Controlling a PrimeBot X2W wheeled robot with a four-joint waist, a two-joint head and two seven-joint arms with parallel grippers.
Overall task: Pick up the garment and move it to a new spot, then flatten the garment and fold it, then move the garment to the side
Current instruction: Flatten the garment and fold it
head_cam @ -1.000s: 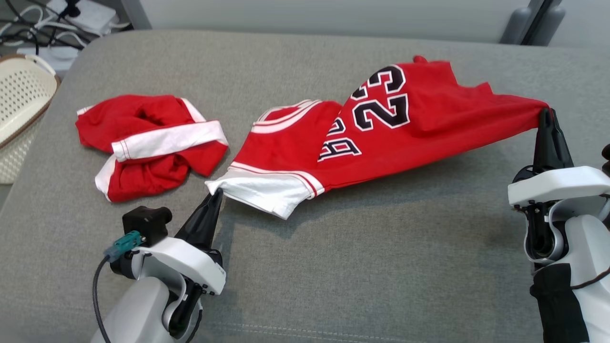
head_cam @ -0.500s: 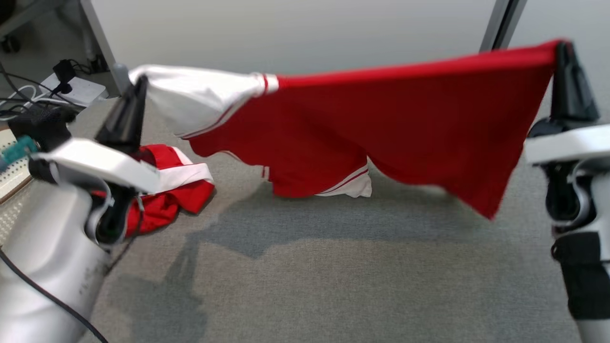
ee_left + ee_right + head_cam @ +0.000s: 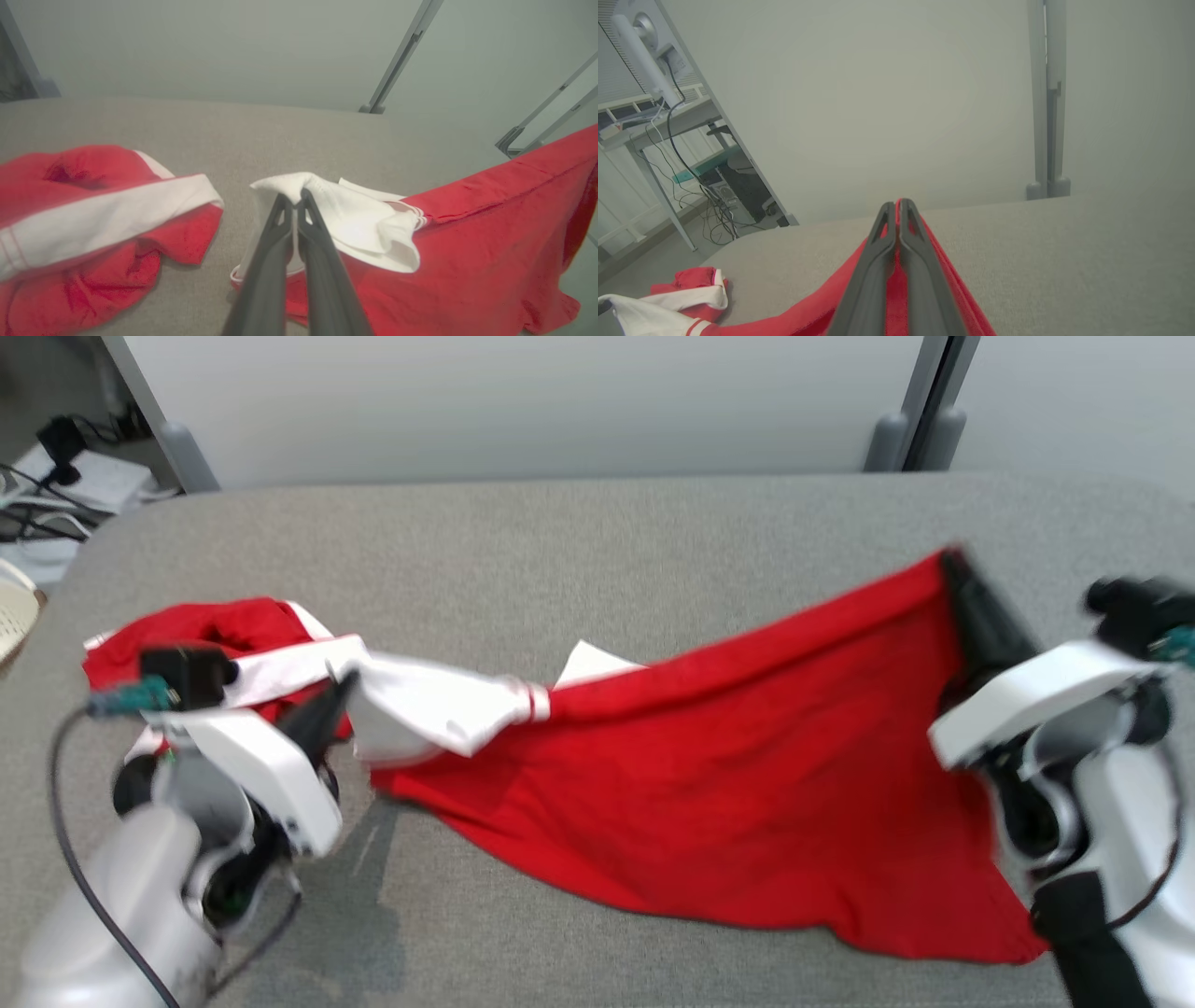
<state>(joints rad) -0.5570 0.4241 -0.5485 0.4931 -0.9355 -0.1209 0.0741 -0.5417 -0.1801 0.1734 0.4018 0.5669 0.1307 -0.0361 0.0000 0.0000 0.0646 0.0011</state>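
The garment [image 3: 719, 784] is a red jersey with white sleeve trim, stretched between my two grippers over the grey padded table [image 3: 560, 551]; its lower part rests on the surface. My left gripper [image 3: 344, 683] is shut on its white sleeve edge [image 3: 322, 205]. My right gripper [image 3: 952, 560] is shut on the red hem corner [image 3: 896, 280], held higher than the left end. In the left wrist view my left gripper [image 3: 294, 196] pinches the white fabric. In the right wrist view my right gripper [image 3: 896, 203] has red cloth squeezed between its fingers.
A second red and white garment [image 3: 215, 635] lies crumpled at the table's left, just behind my left gripper. A pale basket [image 3: 14, 616] sits off the left edge. Cables and a power strip [image 3: 65, 476] lie on the floor beyond. Grey partition posts [image 3: 910, 429] stand behind the table.
Half a second ago the jersey hung high between both grippers; now both have come down and its lower part lies on the table. The head camera has also shifted.
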